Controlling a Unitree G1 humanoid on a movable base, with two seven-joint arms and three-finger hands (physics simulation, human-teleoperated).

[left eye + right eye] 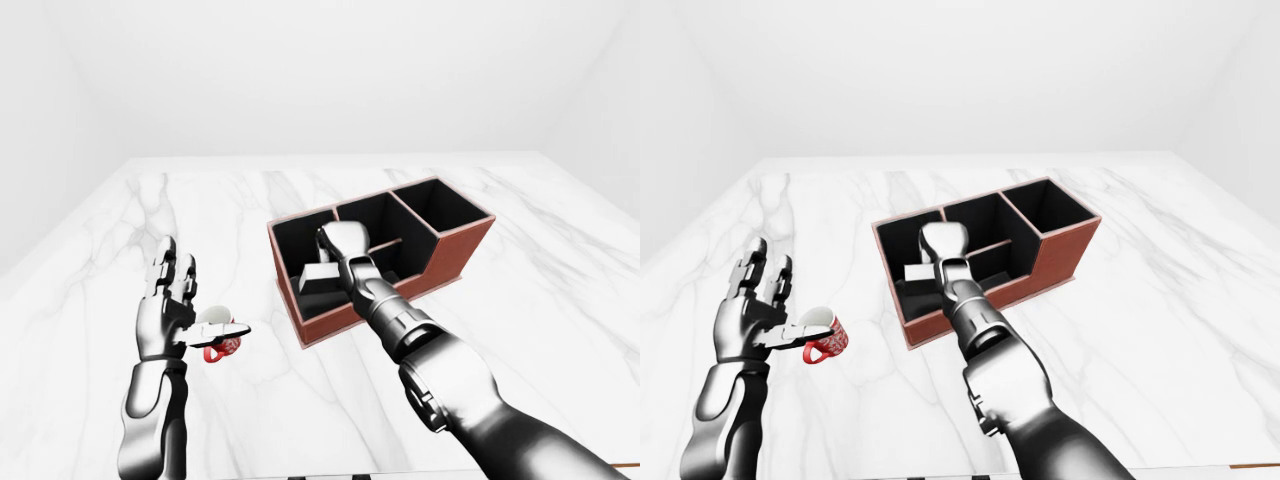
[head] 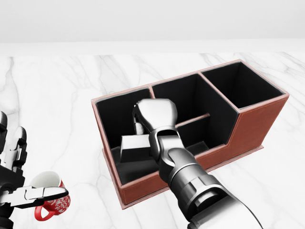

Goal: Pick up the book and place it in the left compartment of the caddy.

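- The right hand reaches down into the left compartment of the caddy, gripping the pale book, which sits low inside.
- The eye views show the whole left hand, fingers spread, left of the caddy, beside a red mug.
- White marble tabletop; plain white walls.

A: What kind of place is this?

B: Not a real room. It looks made by a computer, with plain white walls.

A: And the big white marble table?

B: That fills the place. I can't tell more.
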